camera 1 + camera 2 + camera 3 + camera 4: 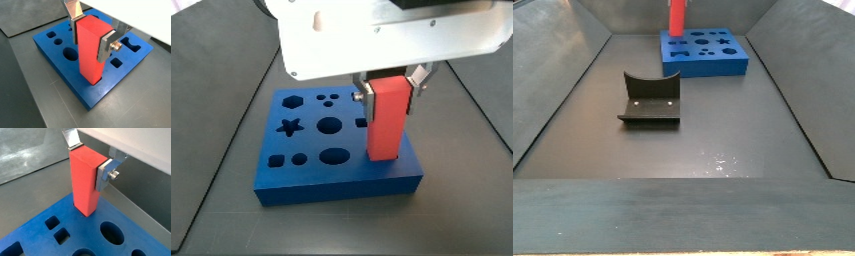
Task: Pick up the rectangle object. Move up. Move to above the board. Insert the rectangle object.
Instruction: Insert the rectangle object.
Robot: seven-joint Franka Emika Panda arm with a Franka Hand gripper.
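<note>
In a wrist view my gripper (pixel 93 31) is closed on the rectangle object (pixel 89 49), a silver finger (pixel 105 46) flat against one side and another at the far edge; the red block stands upright, long axis vertical, its lower end meeting the board (pixel 67 70) near a corner of the slab; whether that end sits in a cut-out or only on the blue face I cannot tell, since the block covers the spot; round and square holes show around it.

In a wrist view from the opposite side my gripper (pixel 89 159) shows a bolt on the finger plate, and the block's (pixel 85 183) foot lands close to a corner of the board (pixel 60 223); my fingers are cut off by the frame above.

In a side view the white housing hides most of my gripper (pixel 389 76); the block (pixel 385 118) stands near the board's (pixel 331 180) edge; star and hexagon holes appear here.

In a side view from afar, the fixture (pixel 649 101) stands on the grey floor, well apart from the board (pixel 704 52); only the block's (pixel 675 17) lower part shows, my gripper out of frame.
</note>
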